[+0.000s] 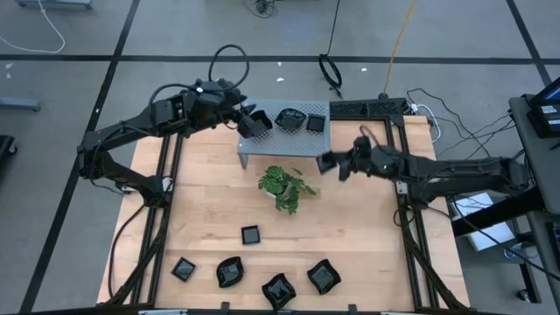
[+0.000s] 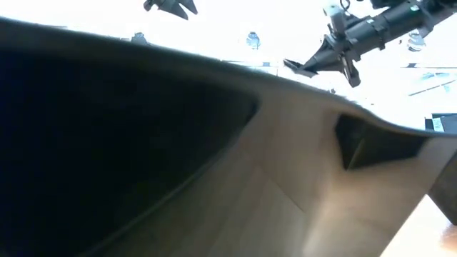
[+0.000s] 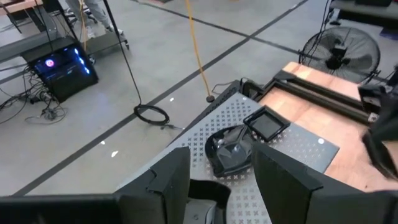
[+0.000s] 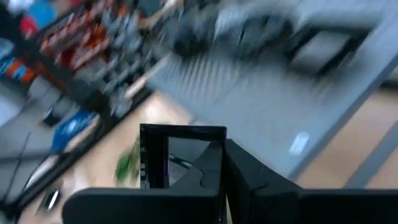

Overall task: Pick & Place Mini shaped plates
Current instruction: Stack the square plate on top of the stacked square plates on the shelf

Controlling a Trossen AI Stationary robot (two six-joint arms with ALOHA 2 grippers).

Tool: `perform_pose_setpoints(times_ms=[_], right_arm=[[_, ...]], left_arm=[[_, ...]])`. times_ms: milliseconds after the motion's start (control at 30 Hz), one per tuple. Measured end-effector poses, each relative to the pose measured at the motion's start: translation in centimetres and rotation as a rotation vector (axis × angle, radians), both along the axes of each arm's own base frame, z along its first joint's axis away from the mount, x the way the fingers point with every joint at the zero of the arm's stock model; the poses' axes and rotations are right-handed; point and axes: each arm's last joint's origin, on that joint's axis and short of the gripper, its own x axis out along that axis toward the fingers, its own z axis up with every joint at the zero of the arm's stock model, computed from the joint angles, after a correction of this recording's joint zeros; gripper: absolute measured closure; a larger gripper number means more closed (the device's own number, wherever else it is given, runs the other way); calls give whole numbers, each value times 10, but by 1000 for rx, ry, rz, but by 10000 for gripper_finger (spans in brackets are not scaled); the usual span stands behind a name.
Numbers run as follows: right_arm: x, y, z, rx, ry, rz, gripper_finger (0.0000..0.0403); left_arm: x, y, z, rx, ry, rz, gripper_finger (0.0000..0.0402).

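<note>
My right gripper [image 1: 325, 163] hovers above the table right of the green plant [image 1: 284, 188], by the grey perforated stand's near right corner, shut on a square glossy black mini plate [image 4: 180, 155]. My left gripper [image 1: 255, 123] hangs open over the stand's left part. In its wrist view the left gripper [image 3: 221, 177] looks down on a wavy-edged plate [image 3: 229, 149] and a square plate [image 3: 267, 124], both lying flat on the stand. Several more black plates [image 1: 251, 234] lie on the table's near part. My right gripper pinches the square plate by one edge [image 4: 214, 152] between its two fingers. The plate sticks out past the fingertips [image 2: 300, 68], lifted clear of the table and nearly level. One finger [image 4: 242, 171] shows on each side of the rim.
The plant stands just near of the stand, left of the right gripper. Plates lie along the near edge [image 1: 183, 269], [image 1: 229, 271], [image 1: 278, 290], [image 1: 323, 277]. A large dark shape [image 2: 107, 143] close to the lens fills most of the low view. Bare wood [image 1: 367, 227] lies to the right.
</note>
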Motion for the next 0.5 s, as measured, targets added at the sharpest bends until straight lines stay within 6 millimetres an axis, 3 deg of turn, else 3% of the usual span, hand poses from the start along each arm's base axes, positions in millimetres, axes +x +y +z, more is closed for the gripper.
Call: perform_pose_setpoints(times_ms=[233, 500], right_arm=[[4, -39, 38, -60, -68, -278, 403], [35, -82, 36, 20, -20, -410, 403]], left_arm=[[3, 1, 6, 29, -61, -4, 224], [5, 2, 14, 71, -132, -9, 224]])
